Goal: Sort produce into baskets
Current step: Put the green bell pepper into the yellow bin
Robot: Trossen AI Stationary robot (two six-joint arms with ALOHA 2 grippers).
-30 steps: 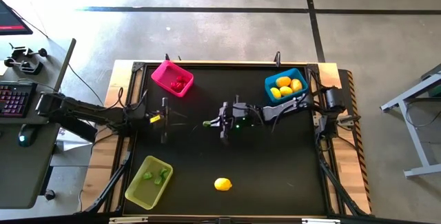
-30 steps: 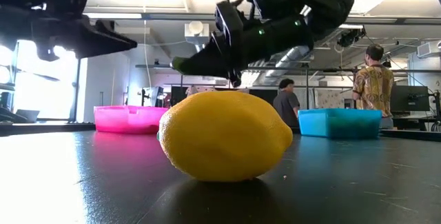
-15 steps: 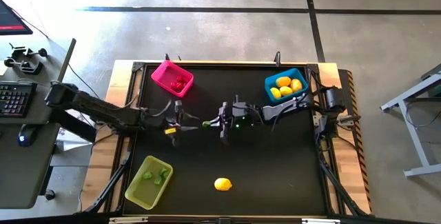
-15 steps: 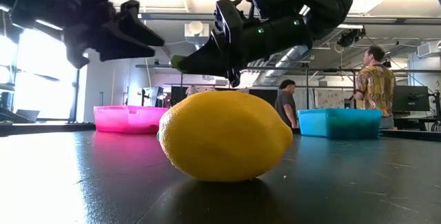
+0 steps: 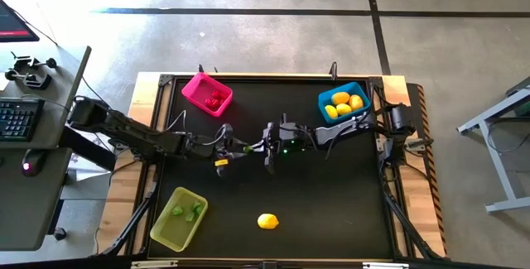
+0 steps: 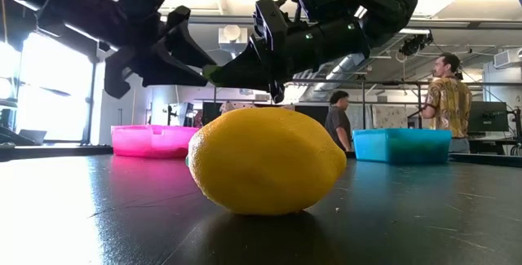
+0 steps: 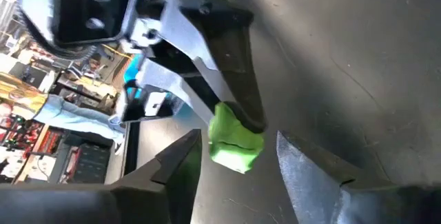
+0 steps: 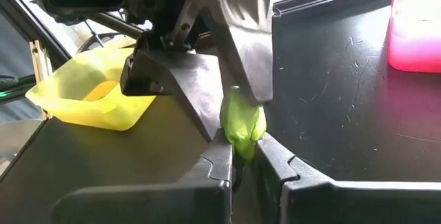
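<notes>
My right gripper hangs above the middle of the table, shut on a small green piece. The piece also shows in the left wrist view and the low view. My left gripper is open and faces the right gripper from the table's left. Its two fingers stand on either side of the green piece. A yellow lemon lies on the table near the front edge. My right gripper pinches the green piece between its two fingertips. The fingers come level from the table's right. The piece sticks out past the fingertips, lifted clear of the table. My left gripper's fingers flank the piece; I cannot tell whether they touch it.
A pink bin with red pieces stands at the far left. A blue bin with lemons stands at the far right. A yellow-green bin with green pieces stands at the near left. People stand in the room beyond the table.
My left gripper has gone toward the table's right, up to the right gripper, until its open fingers stand around the green piece. The right gripper and the piece have kept still.
</notes>
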